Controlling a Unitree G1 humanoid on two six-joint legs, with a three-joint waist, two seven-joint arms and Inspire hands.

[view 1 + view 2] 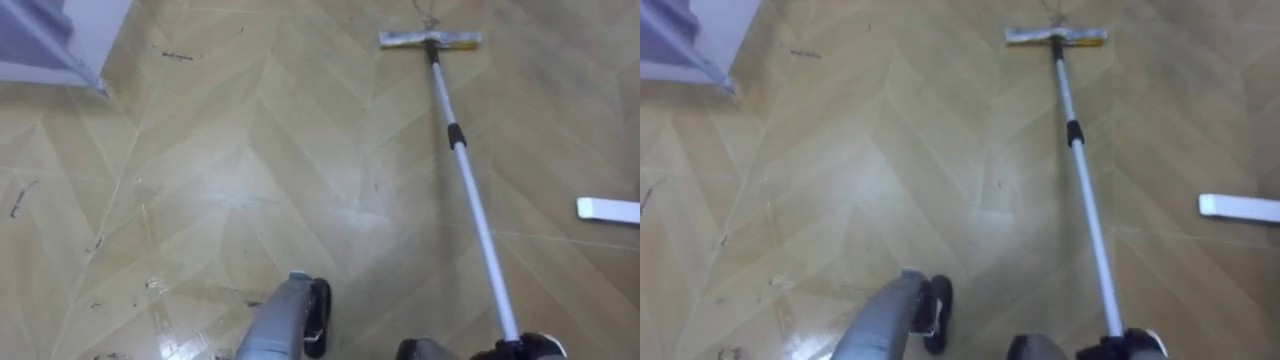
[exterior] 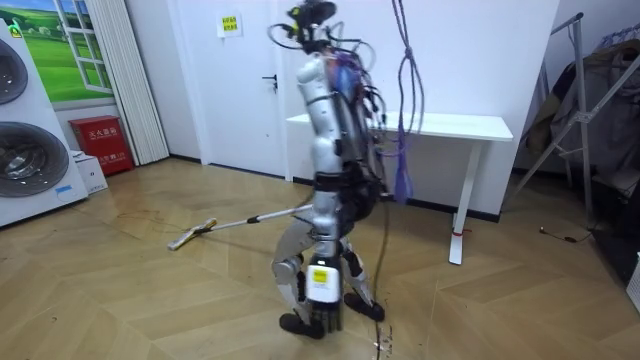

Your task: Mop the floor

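Note:
The mop lies stretched out over the wooden floor ahead of me. Its flat head (image 1: 430, 40) rests on the boards at the top of the view. The white pole (image 1: 470, 190) slants down to the lower right, where my right hand (image 1: 522, 349) is curled round its end. My left hand (image 1: 318, 312) hangs by my side, off the mop, at the end of its grey forearm. In the room view I stand upright in mid-room, with the mop head (image 2: 190, 237) on the floor toward the room view's left.
A white appliance base (image 1: 60, 40) stands at the upper left, and a white bar (image 1: 608, 209) lies on the floor at the right. Dark scuff marks (image 1: 175, 55) dot the boards. Around me are a white table (image 2: 440, 125), washing machines (image 2: 30, 150) and a drying rack (image 2: 590, 90).

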